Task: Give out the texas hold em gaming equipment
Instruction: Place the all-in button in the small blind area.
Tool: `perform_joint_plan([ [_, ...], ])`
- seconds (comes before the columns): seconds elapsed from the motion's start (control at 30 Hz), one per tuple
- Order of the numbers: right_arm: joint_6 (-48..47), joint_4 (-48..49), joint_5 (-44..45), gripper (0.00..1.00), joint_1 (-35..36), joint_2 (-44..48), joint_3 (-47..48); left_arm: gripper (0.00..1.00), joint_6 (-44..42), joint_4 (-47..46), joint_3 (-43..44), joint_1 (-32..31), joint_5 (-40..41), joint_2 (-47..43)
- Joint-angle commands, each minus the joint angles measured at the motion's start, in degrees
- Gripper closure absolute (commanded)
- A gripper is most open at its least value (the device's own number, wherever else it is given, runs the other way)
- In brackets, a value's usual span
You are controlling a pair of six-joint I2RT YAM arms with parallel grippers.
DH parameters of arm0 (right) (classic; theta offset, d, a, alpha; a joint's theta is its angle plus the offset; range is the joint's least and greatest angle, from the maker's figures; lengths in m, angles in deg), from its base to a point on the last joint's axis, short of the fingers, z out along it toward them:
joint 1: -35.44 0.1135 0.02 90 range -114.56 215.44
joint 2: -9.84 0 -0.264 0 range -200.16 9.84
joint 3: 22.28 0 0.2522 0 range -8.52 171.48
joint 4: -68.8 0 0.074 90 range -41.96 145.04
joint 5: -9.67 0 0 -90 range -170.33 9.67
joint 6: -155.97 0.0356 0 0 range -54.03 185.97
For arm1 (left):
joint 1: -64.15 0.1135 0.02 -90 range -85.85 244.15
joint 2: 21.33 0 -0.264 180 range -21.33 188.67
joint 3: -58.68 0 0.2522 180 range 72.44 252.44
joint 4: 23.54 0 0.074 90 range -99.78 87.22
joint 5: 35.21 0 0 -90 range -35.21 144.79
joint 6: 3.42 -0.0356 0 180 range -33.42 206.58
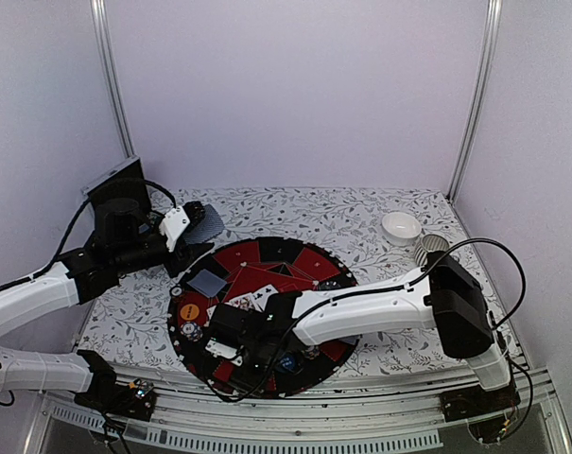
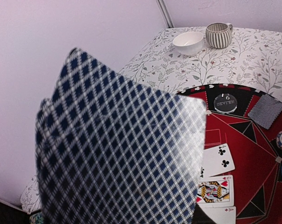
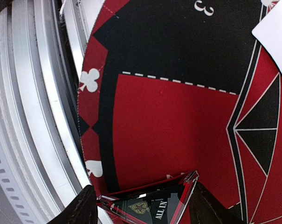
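Observation:
My left gripper (image 1: 184,228) is shut on a fan of blue-and-white checked playing cards (image 1: 207,222), held above the table's back left. The cards (image 2: 117,154) fill the left wrist view and hide the fingers. My right gripper (image 3: 143,198) is shut on the black-red triangle "ALL IN" marker (image 3: 152,207), low over the near-left part of the round red-black mat (image 3: 168,126). From above, the right gripper (image 1: 231,338) is over the mat (image 1: 309,260). On the mat lie a face-down card (image 1: 207,282), face-up cards (image 1: 252,301), an orange button (image 1: 188,310), a blue disc (image 1: 287,362) and chips (image 1: 191,331).
A white bowl (image 1: 400,227) and a ribbed grey cup (image 1: 431,250) stand at the back right. A dark dealer disc (image 2: 225,102) lies on the mat's right side. The metal rail (image 3: 38,116) runs along the table's near edge, close to the right gripper.

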State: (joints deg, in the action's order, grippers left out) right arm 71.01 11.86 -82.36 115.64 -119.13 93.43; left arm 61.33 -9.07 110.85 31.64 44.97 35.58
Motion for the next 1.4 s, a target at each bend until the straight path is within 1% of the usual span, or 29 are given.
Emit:
perform_joint_plan([
  [0.0,0.9,-1.4,2.5,0.48,0.2,-1.9,1.8,0.58,0.1,-1.7,0.9,0.1,-0.6,-0.5],
  [0.3,2.9,-0.9,2.5,0.48,0.2,-4.3,5.3,0.58,0.2,-1.5,0.9,0.1,-0.7,-0.4],
  [0.77,4.1,-3.4,7.3,0.47,0.2,-4.0,5.2,0.58,0.2,-1.4,0.9,0.1,-0.8,-0.4],
  [1.07,4.7,-3.3,5.6,0.47,-0.1,-2.1,5.6,0.57,0.2,-1.3,1.0,0.1,-0.8,-0.5],
  [1.37,3.3,-2.8,-2.3,0.5,0.0,3.2,-2.5,0.57,0.1,-1.2,1.0,0.1,-1.0,-0.6],
])
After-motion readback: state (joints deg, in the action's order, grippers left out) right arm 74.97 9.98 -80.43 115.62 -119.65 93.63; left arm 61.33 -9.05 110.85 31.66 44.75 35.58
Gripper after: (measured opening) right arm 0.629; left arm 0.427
